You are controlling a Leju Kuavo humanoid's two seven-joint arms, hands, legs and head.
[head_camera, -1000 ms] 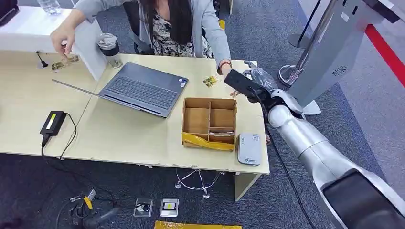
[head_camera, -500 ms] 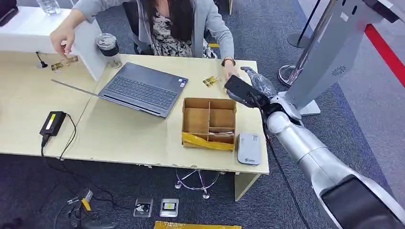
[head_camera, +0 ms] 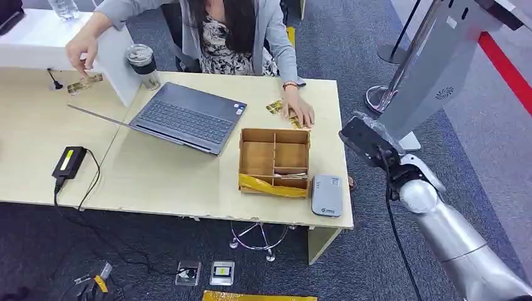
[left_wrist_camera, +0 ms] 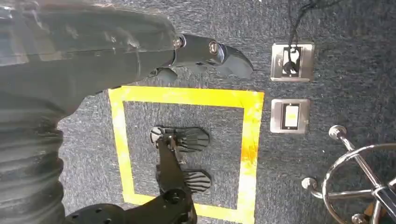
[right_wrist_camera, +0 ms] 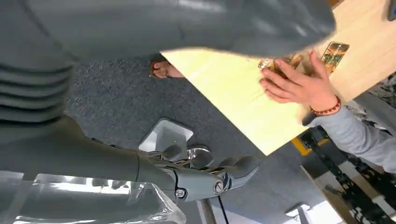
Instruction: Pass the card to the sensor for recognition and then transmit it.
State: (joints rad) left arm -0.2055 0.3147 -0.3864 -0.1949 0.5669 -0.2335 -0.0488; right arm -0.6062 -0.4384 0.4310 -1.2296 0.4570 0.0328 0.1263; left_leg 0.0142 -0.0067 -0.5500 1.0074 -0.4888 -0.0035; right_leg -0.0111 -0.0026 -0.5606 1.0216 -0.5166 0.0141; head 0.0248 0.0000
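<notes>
The right robot hand [head_camera: 370, 139] has pulled back off the counter [head_camera: 163, 169] since a second ago and now hangs past its edge, over the carpet, fingers loosely apart, nothing in them. The left robot hand [left_wrist_camera: 205, 53] hangs over the floor, also holding nothing. The cards [head_camera: 276, 106] lie across the counter from it, under the person's hand [head_camera: 300, 113]. The grey sensor [head_camera: 327, 195] sits nearer, its label too small to read.
</notes>
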